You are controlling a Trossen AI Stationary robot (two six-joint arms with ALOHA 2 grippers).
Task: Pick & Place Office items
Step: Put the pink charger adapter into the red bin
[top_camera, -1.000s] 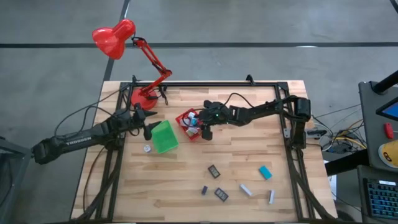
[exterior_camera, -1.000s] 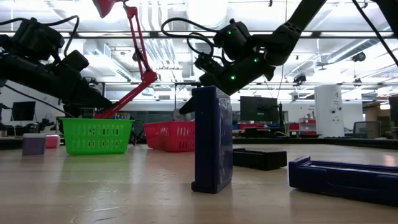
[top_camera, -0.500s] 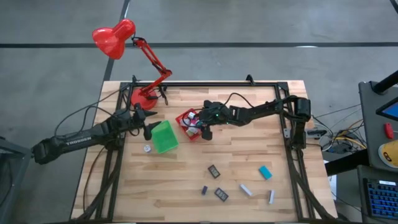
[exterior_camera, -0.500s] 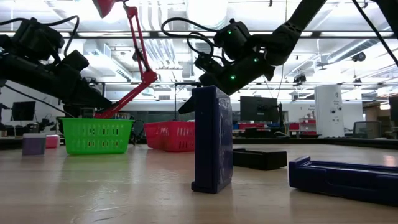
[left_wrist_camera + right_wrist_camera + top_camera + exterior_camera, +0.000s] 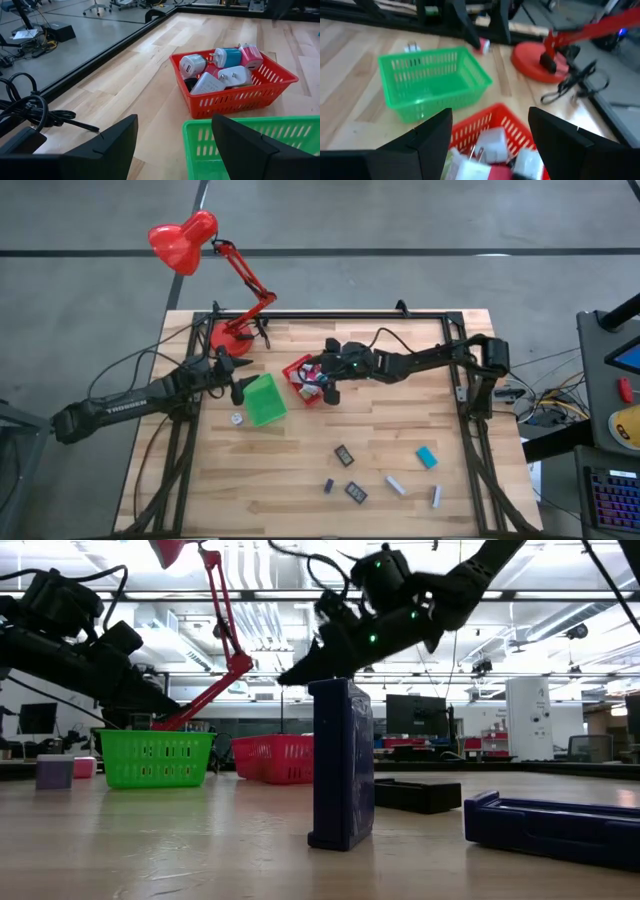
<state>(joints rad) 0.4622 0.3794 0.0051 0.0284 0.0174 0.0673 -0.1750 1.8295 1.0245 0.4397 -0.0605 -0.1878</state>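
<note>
Hovering over the red bin (image 5: pixel 305 379), the right gripper (image 5: pixel 325 385) is spread and empty above several chargers (image 5: pixel 220 67); more items (image 5: pixel 345 455) remain; left gripper (image 5: pixel 240 385) waits, spread.

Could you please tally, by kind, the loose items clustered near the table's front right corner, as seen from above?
Dark rectangular pieces: 3
Grey-white sticks: 2
Teal block: 1
Total: 6

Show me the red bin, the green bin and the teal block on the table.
red bin (image 5: pixel 235 97), left wrist view, front wall.
green bin (image 5: pixel 265 401), high view, middle of its floor.
teal block (image 5: pixel 427 457), high view, top face.
</note>
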